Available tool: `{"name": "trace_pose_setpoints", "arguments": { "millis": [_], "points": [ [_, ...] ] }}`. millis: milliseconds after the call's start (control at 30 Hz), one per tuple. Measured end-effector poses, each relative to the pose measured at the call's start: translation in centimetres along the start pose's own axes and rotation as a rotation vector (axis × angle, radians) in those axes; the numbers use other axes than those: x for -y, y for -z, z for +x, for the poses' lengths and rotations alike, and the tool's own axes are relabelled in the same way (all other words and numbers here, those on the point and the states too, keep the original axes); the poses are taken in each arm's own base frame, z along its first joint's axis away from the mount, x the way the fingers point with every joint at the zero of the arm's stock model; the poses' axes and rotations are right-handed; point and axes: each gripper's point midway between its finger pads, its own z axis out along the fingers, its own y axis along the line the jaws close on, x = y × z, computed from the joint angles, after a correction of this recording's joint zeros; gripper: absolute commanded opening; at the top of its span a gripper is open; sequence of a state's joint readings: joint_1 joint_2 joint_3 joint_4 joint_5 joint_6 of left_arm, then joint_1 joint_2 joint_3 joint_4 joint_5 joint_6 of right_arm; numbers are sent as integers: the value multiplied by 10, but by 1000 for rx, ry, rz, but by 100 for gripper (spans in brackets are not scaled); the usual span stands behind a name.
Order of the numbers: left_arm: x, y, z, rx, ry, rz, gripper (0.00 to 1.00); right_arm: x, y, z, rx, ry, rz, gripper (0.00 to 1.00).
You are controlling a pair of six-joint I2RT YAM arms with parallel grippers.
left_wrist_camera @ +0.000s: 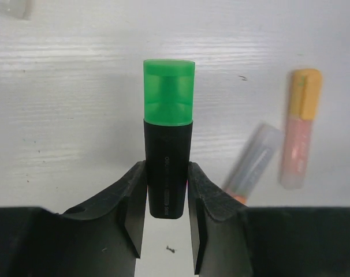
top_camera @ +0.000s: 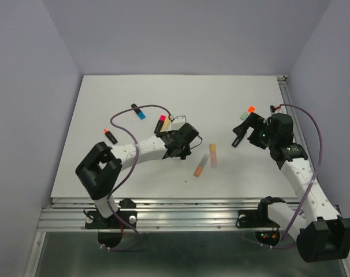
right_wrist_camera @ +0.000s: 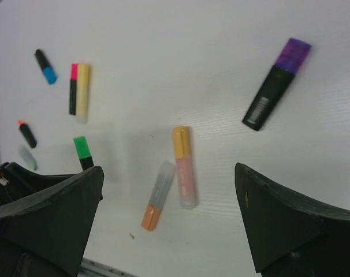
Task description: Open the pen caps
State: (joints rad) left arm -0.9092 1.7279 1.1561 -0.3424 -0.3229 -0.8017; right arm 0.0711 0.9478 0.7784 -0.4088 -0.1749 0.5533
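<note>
green cap (left_wrist_camera: 168, 92) on, poking out past my left claw (left_wrist_camera: 167, 196) | left claw narrowed onto black pen body (left_wrist_camera: 167, 164), a finger on each side | right claw (right_wrist_camera: 169, 231) spread wide, gripping nothing, over the surface (right_wrist_camera: 192, 40) | pink pastel pen (right_wrist_camera: 185, 173) and grey pastel pen (right_wrist_camera: 159, 193) lie between the claws | I count nine pens, two claws

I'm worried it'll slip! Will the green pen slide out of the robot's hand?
Probably stiff: the green pen juts straight from the left hand. It might slip: its black body looks smooth and only its end is pinched.
</note>
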Motion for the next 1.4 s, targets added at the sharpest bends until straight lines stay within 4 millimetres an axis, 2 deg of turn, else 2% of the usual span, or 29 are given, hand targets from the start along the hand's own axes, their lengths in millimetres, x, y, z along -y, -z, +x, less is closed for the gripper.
{"name": "trace_pose_setpoints", "arguments": {
  "millis": [133,200,233,300,400,533,600,633,700,733,833,867,933,1033,1133,1200,1267,1333,1400],
  "points": [
    [20,52,-24,152,-8,202,0,-40,-2,16,-101,-11,-230,100],
    [32,68,-34,217,-9,283,0,-55,-4,22,-131,-1,-292,100],
    [37,77,-38,247,-11,326,0,-67,-6,32,-160,19,-316,100],
    [44,82,-40,275,-26,366,0,-91,-8,53,-221,69,-364,100],
    [51,80,-35,280,-53,389,0,-124,-8,74,-271,123,-412,100],
    [62,82,-28,283,-81,419,0,-149,-16,74,-254,153,-410,98],
    [67,85,-25,288,-94,435,0,-157,-26,69,-230,161,-387,94],
    [69,86,-24,289,-97,438,0,-158,-30,70,-229,164,-378,94],
    [73,88,-21,290,-107,444,0,-156,-38,72,-221,166,-348,86],
    [75,88,-20,291,-110,449,0,-154,-42,74,-221,168,-334,78],
    [79,87,-18,288,-119,451,0,-150,-49,79,-223,170,-299,62],
    [79,86,-17,288,-121,449,0,-150,-51,81,-221,170,-289,52],
    [79,85,-17,288,-121,445,0,-150,-51,81,-216,170,-282,43],
    [78,85,-19,298,-115,435,0,-149,-52,80,-205,167,-272,36],
    [79,87,-25,314,-106,430,0,-148,-52,79,-203,168,-262,33],
    [80,89,-28,322,-100,428,0,-150,-51,77,-204,171,-262,25],
    [81,90,-30,328,-97,427,0,-153,-49,76,-203,182,-267,10],
    [81,90,-30,330,-96,427,0,-153,-49,77,-204,194,-268,1],
    [81,90,-30,328,-97,427,0,-152,-49,78,-206,196,-264,1]
  ]
}}
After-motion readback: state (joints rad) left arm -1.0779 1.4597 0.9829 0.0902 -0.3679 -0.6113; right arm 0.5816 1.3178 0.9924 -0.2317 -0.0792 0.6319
